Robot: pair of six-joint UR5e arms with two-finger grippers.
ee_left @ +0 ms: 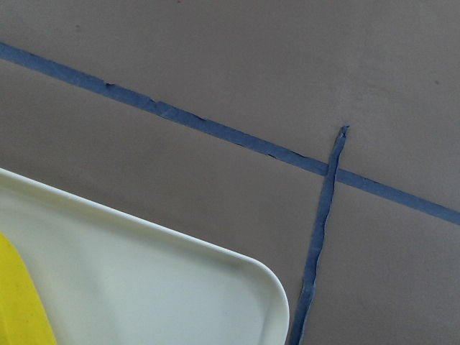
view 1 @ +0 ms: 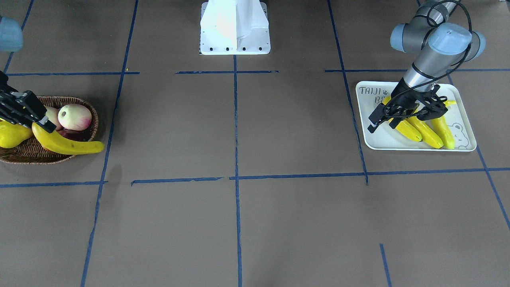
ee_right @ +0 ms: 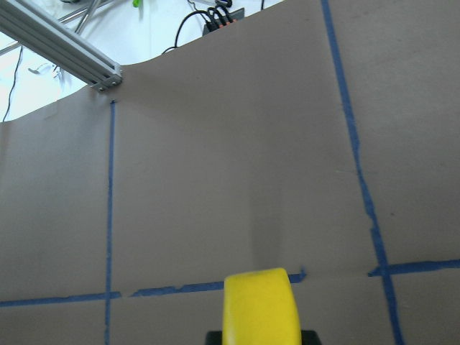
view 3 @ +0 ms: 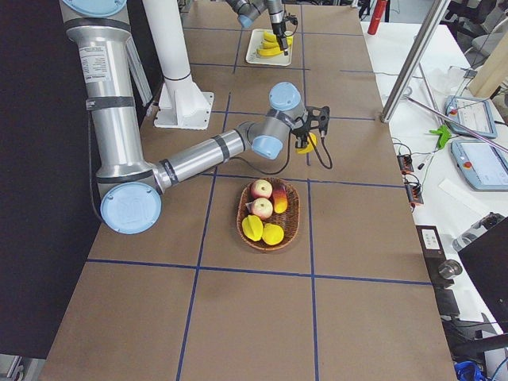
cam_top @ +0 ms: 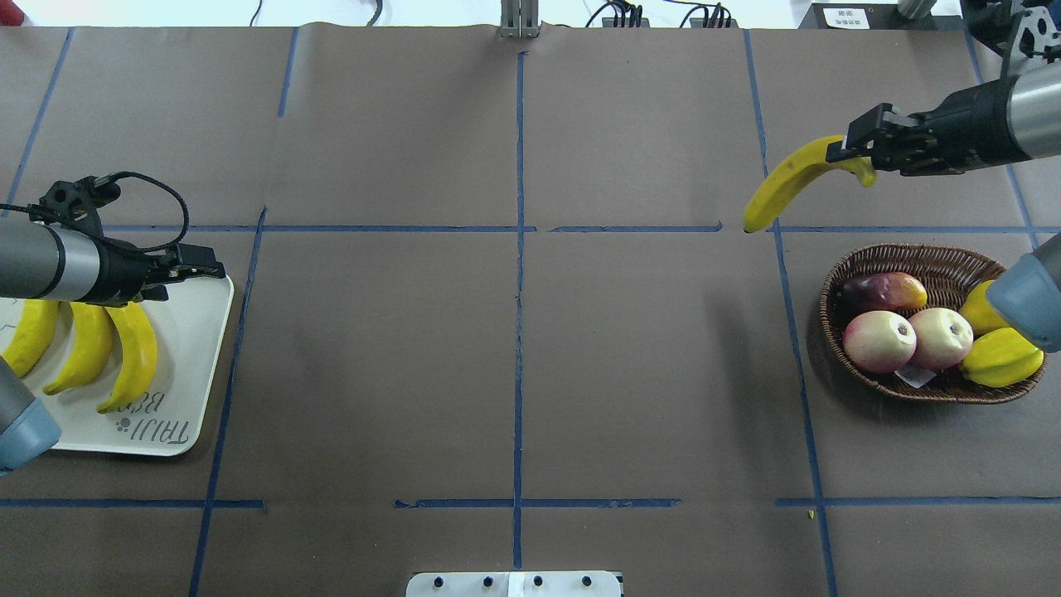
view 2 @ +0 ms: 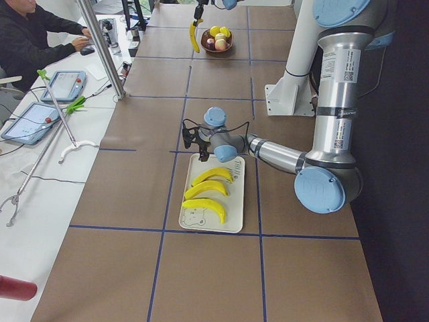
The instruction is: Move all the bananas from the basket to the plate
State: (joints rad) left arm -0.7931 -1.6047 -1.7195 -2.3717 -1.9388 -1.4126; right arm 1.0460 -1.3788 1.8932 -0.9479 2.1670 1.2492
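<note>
Yellow and curved, one banana (cam_top: 792, 192) hangs in the air past the basket (cam_top: 912, 259), away from the robot. The right claw (cam_top: 850, 151) is clamped on its stem end, and its long end points down toward the brown tabletop (cam_top: 514, 356). Three more bananas (cam_top: 87, 347) lie side by side on the white plate (cam_top: 195, 365), far over on the robot's left. The left claw (cam_top: 207, 269) is low over the plate's far edge, just beside those bananas. Its fingers are wide open with nothing between them. Peaches (cam_top: 880, 340), a star fruit (cam_top: 1001, 356) and other fruit sit in the basket.
</note>
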